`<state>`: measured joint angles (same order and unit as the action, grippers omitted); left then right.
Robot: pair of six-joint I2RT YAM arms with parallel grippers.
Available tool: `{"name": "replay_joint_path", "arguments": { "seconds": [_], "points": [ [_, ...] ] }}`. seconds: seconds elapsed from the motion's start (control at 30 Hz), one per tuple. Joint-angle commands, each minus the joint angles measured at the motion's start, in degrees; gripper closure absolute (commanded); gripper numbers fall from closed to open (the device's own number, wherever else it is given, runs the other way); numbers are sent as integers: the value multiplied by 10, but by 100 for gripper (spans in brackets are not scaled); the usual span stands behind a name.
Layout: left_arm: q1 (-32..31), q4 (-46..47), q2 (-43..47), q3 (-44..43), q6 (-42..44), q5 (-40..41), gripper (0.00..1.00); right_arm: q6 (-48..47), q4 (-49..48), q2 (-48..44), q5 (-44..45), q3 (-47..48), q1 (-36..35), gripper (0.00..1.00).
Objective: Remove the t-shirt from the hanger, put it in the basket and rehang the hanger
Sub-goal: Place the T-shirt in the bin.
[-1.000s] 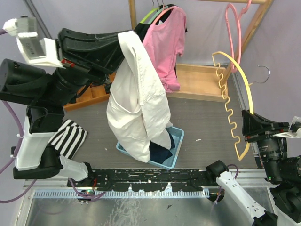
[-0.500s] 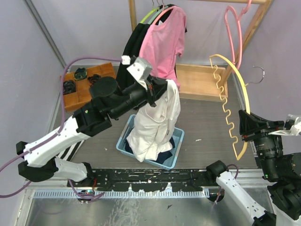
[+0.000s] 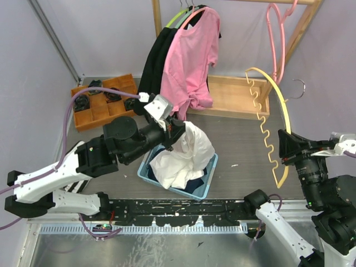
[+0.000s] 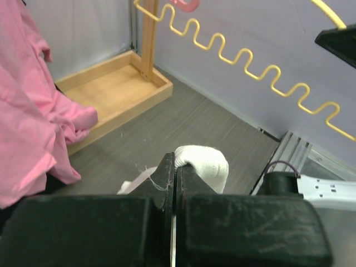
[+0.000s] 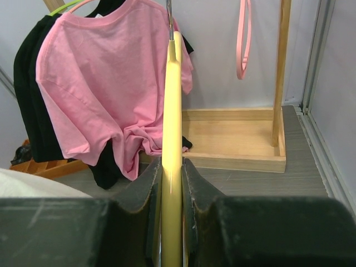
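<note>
White t-shirt [image 3: 186, 156], crumpled, pinched tight in left jaws, sagging below into blue bin [image 3: 210, 173]; right jaws clamp yellow hanger [image 5: 171, 111].

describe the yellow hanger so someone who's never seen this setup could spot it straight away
Find the wooden clothes rack at the back of the table, then come forward along its right side to the right gripper. Clamped in it is the yellow hanger: bare, with a wavy bar and a metal hook, unlike the pink hanger hanging from the rack.
</note>
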<state>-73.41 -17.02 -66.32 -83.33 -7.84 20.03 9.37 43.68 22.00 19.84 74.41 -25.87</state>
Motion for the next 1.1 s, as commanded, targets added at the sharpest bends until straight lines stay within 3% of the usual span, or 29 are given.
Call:
{"name": "replay_joint_path", "arguments": {
  "seconds": [0.0, 0.2, 0.37, 0.73, 1.07],
  "points": [
    [-23, -81, 28, 29, -53, 49, 100, 2, -73, 4, 1, -10, -1, 99],
    [-34, -55, 80, 163, -110, 74, 100, 15, -86, 18, -15, -29, -1, 99],
    [-42, -51, 92, 203, -129, 88, 100, 33, -109, 5, -26, -69, -1, 99],
    [-60, -88, 14, 135, -125, 127, 100, 48, -116, -25, -40, -108, -1, 99],
    [-67, -61, 7, 151, -139, 150, 100, 50, -113, -37, -51, -124, -1, 99]
  ]
}}
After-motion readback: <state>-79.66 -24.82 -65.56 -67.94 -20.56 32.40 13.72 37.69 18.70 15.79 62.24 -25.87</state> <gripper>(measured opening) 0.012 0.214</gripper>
